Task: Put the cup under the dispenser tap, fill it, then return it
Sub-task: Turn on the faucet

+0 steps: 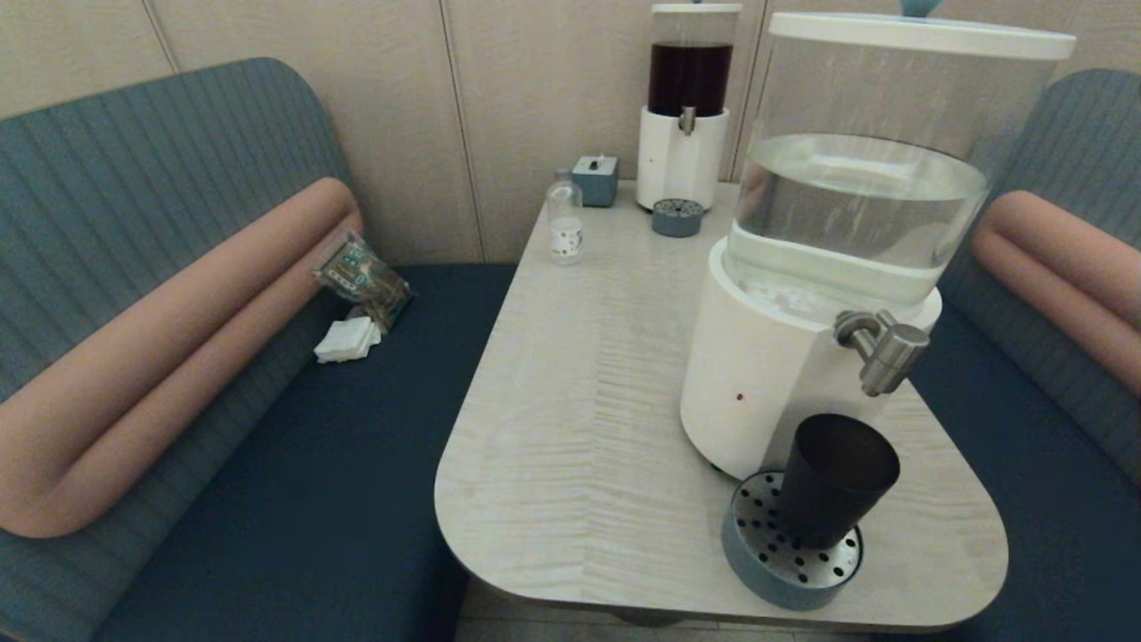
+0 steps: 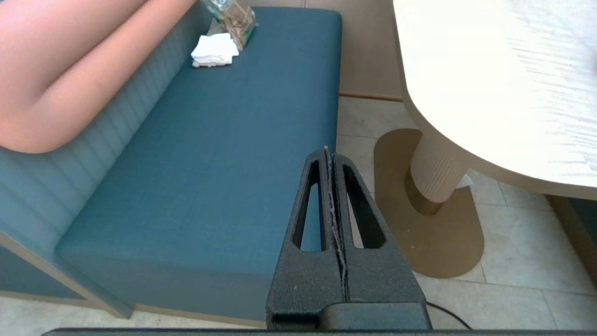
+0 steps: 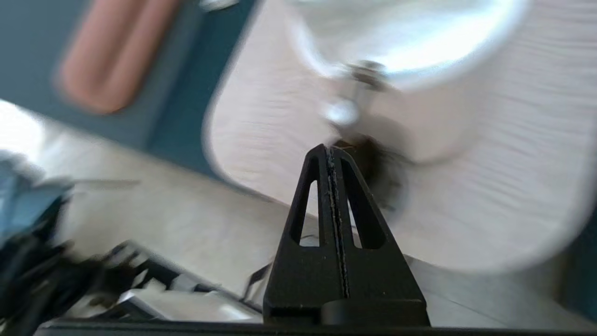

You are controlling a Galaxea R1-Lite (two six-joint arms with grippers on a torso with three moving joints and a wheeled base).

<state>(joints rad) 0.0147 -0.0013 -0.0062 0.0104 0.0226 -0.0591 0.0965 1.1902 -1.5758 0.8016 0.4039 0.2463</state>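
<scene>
The smoky-black cup (image 1: 833, 479) stands upright on a round perforated drip tray (image 1: 784, 562) near the table's front edge, just below the brushed-silver dispenser tap (image 1: 881, 348) of the big white-based water dispenser (image 1: 802, 357). Neither arm shows in the head view. My left gripper (image 2: 329, 154) is shut and empty, low beside the table over the teal bench seat. My right gripper (image 3: 328, 151) is shut and empty, off the table's front edge, pointing toward the blurred dark cup (image 3: 380, 172) and tap (image 3: 350, 100).
A smaller dark-liquid dispenser (image 1: 686, 107) with its own drip tray (image 1: 677, 217), a small grey box (image 1: 595, 178) and a clear labelled bottle (image 1: 564, 218) stand at the table's far end. Packets and napkins (image 1: 352, 299) lie on the left bench. The table pedestal (image 2: 436, 172) stands near my left gripper.
</scene>
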